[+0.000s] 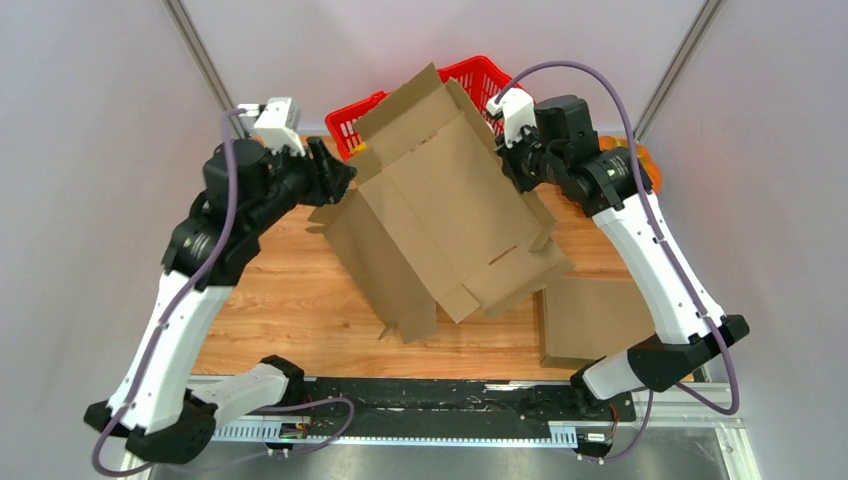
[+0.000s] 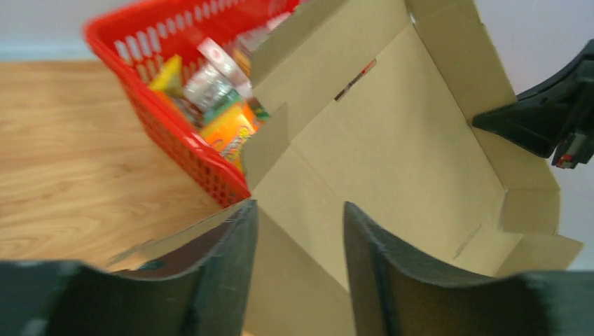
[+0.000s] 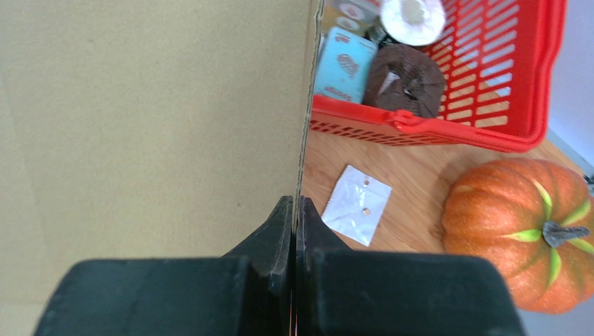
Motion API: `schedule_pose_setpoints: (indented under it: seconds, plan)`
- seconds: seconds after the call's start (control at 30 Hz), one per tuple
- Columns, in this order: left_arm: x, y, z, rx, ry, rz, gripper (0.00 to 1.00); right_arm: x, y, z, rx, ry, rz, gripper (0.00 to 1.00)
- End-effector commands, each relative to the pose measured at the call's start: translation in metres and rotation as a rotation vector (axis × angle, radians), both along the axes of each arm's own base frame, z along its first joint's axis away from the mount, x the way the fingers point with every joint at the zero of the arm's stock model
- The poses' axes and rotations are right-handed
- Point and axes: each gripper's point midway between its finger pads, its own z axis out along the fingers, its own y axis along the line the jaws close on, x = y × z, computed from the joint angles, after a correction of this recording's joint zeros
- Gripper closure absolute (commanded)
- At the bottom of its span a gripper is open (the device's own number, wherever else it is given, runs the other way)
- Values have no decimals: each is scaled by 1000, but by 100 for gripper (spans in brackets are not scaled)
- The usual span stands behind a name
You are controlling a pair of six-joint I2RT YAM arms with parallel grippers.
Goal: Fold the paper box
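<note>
One paper box [image 1: 440, 215], right gripper [image 3: 295, 203] pinching its edge, left gripper [image 2: 298, 210] parted, one red basket [image 3: 420, 126]

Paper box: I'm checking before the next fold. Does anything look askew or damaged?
The paper box is held tilted, flaps splayed, pinched at one edge by the right end effector. No tears show. A white packet lies loose outside the red basket.

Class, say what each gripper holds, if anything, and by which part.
The right gripper pinches the cardboard box by a panel's thin edge. The left gripper stands open at the box's opposite side, not clamped on it.
</note>
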Motion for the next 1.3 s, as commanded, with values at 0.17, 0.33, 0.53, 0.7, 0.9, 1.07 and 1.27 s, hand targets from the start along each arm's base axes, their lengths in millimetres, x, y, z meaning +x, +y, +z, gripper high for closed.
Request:
schedule_pose_setpoints:
  seconds: [0.17,0.33,0.53,0.7,0.9,1.07,1.27]
  plan:
    - [35,-36,0,-111,-11,-217,50,-7,9,43,103,-134,120,100]
    - [47,-46,-33,-65,70,-262,48,-2,8,46,142,-120,121,100]
    - [50,-45,-64,-61,75,-251,36,-5,15,48,178,-113,151,100]
    - [53,-39,-74,5,54,-230,35,-11,21,52,210,-111,184,100]
    - [45,0,-51,98,-57,-55,30,-12,20,54,210,-112,186,100]
    - [54,1,-51,106,-22,-53,28,-14,23,55,219,-110,201,100]
    - [65,-31,-60,38,9,-186,36,-15,25,54,228,-102,212,100]
